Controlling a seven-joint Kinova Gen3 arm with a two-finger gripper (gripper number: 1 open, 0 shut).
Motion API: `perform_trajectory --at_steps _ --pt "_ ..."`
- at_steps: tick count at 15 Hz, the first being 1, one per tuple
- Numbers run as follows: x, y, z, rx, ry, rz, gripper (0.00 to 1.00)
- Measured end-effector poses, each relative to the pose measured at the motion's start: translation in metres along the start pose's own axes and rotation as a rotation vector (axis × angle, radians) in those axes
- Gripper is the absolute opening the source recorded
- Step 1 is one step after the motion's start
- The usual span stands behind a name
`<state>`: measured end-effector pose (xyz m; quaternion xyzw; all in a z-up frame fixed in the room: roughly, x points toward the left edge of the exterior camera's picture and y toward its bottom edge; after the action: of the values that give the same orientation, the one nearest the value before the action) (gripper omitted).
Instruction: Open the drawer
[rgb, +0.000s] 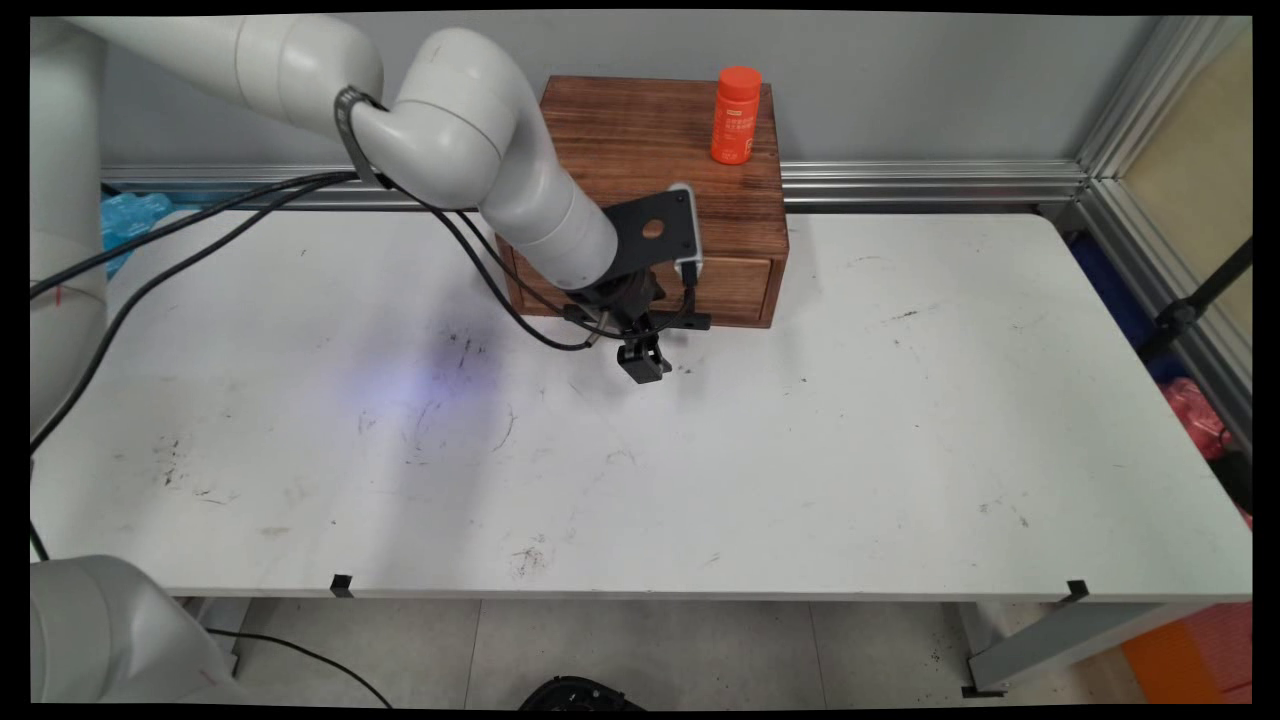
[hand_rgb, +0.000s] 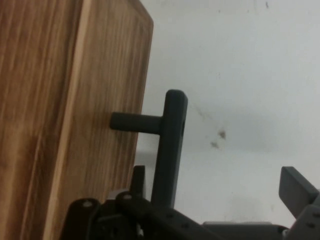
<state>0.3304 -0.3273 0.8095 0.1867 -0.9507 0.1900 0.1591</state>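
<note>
Wooden box (rgb: 640, 130): it is standing at the far edge of the table (rgb: 900, 420), close before the wall, a little left of the middle.
Table edges: the near edge and the right edge are lying well apart from the box; the white top is stretching bare on the right of the box and across the whole near half.
Room on the left: the white arm and its black cables (rgb: 200, 215) are crossing above the left far part of the table, so the freer side is lying to the right and toward the near edge.
Orange bottle (rgb: 736, 115): it is standing upright on the top of the box, near the right back corner, well above the pincer.
Drawer (rgb: 740, 285): it is sitting in the front face of the box, at the lower part, and is looking closed.
Pincer (rgb: 645, 362): it is hanging low over the table, just before the drawer front, pointing down and toward the box.
Pincer state: the fingers (hand_rgb: 297, 187) are standing spread, and they are pinching nothing.
Handle (hand_rgb: 170, 145): this dark bar on a short stem is sticking out of the drawer front; in the hand view it is lying between the two fingers, much nearer to the one beside the wood, while the other finger is standing well apart.
Contact: I cannot tell if the near finger is touching the bar.
</note>
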Motion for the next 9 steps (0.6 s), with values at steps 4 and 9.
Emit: perform_trajectory --at_steps 4,9 --pt "-0.007 0.000 0.010 0.004 -0.012 0.008 1.00" --pt "-0.014 0.000 0.020 0.004 -0.023 0.018 1.00"
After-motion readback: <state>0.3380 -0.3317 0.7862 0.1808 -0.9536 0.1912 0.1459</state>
